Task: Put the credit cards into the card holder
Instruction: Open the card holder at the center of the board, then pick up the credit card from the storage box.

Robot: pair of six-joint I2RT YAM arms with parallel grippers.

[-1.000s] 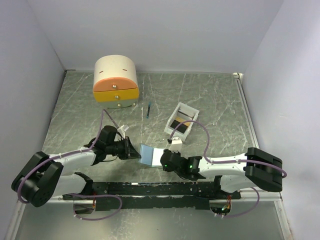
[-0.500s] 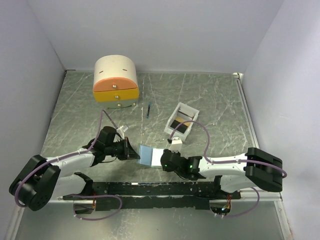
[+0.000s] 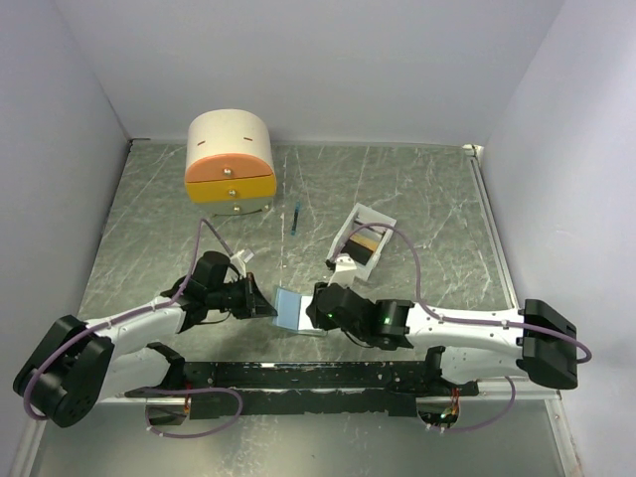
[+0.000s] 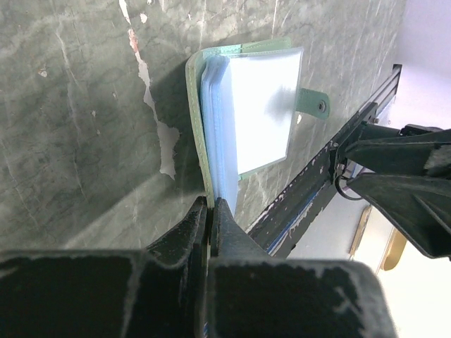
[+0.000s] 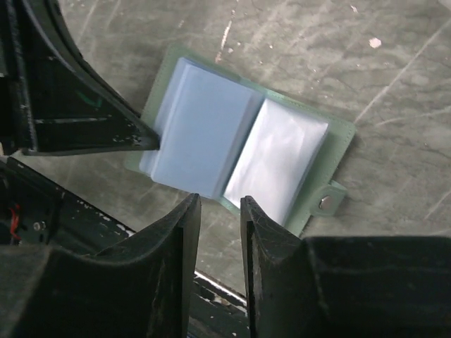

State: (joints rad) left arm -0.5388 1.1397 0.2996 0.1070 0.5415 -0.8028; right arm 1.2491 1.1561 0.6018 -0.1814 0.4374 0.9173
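Note:
The card holder lies open on the marble table between both arms, pale green cover with clear blue-white sleeves. My left gripper is shut on the holder's left edge, pinching cover and sleeves. My right gripper hovers just over the holder's near edge, jaws slightly apart with nothing between them. In the top view it sits at the holder's right side. The credit cards, one gold-yellow and one dark, lie in the white tray.
A cream-and-orange drawer box stands at the back left. A thin blue stick lies mid-table. The right arm's cable loops over the tray. A black rail runs along the near edge, and walls close three sides.
My left gripper is still closed on the holder's edge. The right arm has reached further left over the holder, and its jaws have widened a little.

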